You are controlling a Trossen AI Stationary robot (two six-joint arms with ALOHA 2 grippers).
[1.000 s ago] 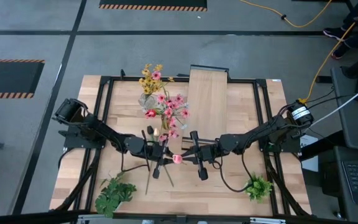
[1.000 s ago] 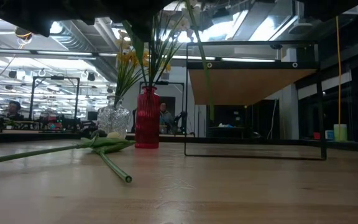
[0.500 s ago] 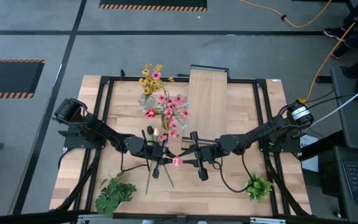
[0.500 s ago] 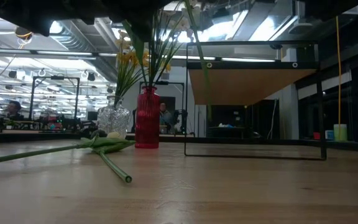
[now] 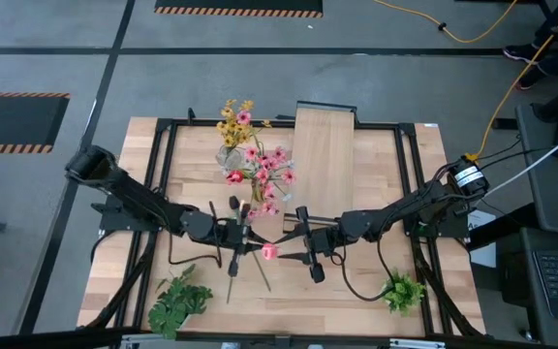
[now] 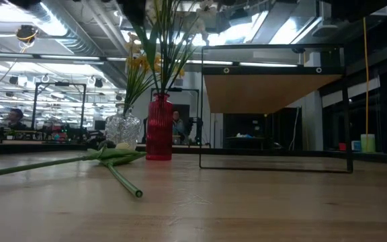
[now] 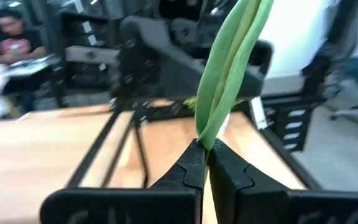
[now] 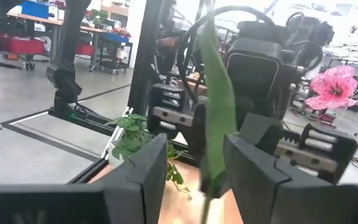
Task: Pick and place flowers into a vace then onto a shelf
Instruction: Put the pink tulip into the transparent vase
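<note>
Left wrist view shows my left gripper pinched shut on the tulip stem above mid-table, my right gripper parted around it; I judge it light, whippy and slippery, best gripped low.

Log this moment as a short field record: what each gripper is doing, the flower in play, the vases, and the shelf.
left gripper: shut on the green stem of a pink tulip
right gripper: open, fingers either side of the same stem, not clamping it
clear vase: holds yellow flowers, stands on the table, not on the shelf
red vase: beside clear vase, holds stems
shelf: nothing on top
loose stems: lying on table
</note>
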